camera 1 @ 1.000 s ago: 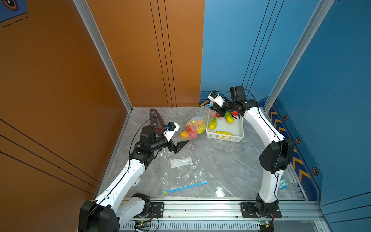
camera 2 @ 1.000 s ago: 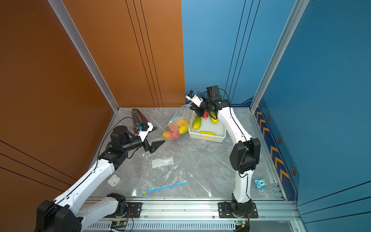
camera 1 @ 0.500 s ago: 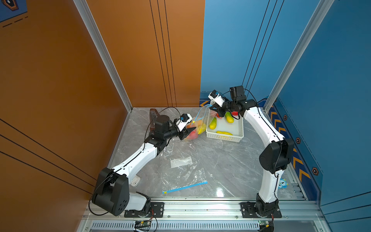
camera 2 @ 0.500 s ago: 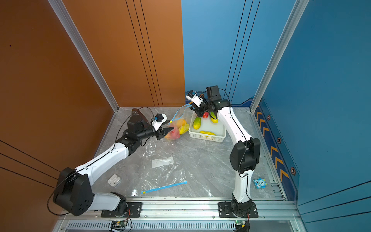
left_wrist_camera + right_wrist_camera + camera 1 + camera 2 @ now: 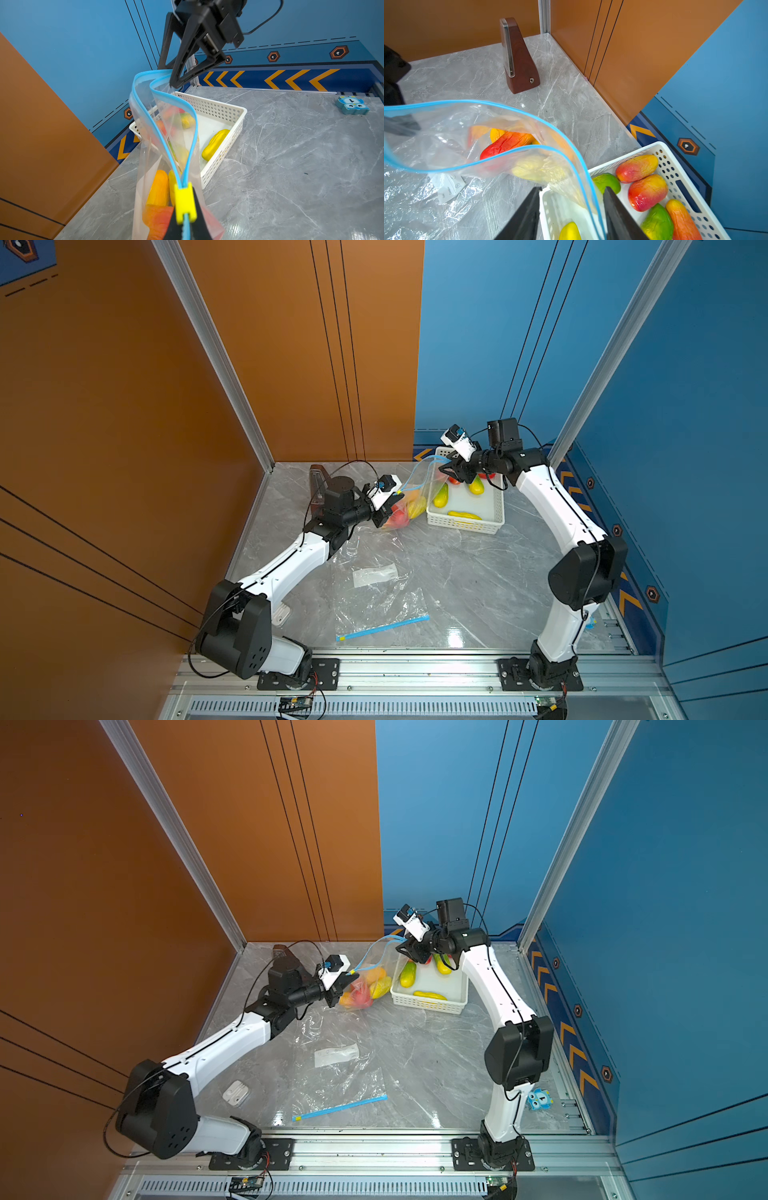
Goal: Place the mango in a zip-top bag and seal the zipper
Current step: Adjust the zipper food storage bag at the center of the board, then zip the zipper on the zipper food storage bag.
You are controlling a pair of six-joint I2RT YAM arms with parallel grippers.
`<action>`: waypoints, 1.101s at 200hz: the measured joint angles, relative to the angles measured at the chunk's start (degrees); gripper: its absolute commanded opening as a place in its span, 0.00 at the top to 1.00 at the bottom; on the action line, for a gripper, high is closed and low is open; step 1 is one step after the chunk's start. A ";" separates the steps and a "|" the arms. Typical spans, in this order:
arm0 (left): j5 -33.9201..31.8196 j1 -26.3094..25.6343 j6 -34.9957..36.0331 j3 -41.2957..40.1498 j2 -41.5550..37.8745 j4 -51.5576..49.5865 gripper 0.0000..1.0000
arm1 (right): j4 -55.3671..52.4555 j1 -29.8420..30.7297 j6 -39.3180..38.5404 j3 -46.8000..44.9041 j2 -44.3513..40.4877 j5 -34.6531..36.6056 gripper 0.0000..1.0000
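A clear zip-top bag [image 5: 419,489] [image 5: 376,963] with a blue zipper hangs between both arms, its mouth gaping. Red, orange and yellow mangoes [image 5: 506,143] [image 5: 159,187] lie in its bottom on the table. My left gripper [image 5: 186,218] [image 5: 392,499] is shut on the zipper strip just behind the yellow slider [image 5: 185,204]. At the bag's other end my right gripper [image 5: 572,189] [image 5: 446,468] stands open over the basket, and the zipper edge [image 5: 591,197] runs loose between its jaws.
A white basket [image 5: 496,506] [image 5: 675,166] holds several more mangoes. A brown metronome [image 5: 519,60] stands near the orange wall. A second empty bag [image 5: 374,597] lies flat at the front, and a blue owl toy [image 5: 539,1099] lies by the right arm's base.
The left arm has reached over to the bag and shut on the zipper by the slider. The right gripper, shut on the bag's edge before, has opened.
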 measured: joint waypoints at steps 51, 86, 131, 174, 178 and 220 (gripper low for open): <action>0.87 0.35 0.24 0.00 0.00 0.00 0.99 | 1.73 2.12 -12.41 -6.05 -10.75 -14.62 0.36; 1.77 0.50 0.42 0.00 -0.22 -0.02 0.98 | -0.42 6.47 -20.52 -2.82 -3.15 -20.63 0.38; 4.59 0.74 0.42 0.00 -0.55 -0.02 0.97 | -3.37 9.97 -24.85 0.55 2.75 -21.44 0.40; 6.56 1.05 0.39 0.00 -0.55 -0.02 0.96 | -3.89 12.17 -26.99 1.95 2.73 -21.84 0.42; 6.71 1.09 0.39 0.00 -0.55 -0.02 0.96 | -3.91 12.28 -27.12 1.95 2.73 -21.81 0.42; 8.15 1.11 0.37 0.00 -0.55 -0.02 0.95 | -4.90 12.37 -27.67 3.78 3.41 -21.59 0.46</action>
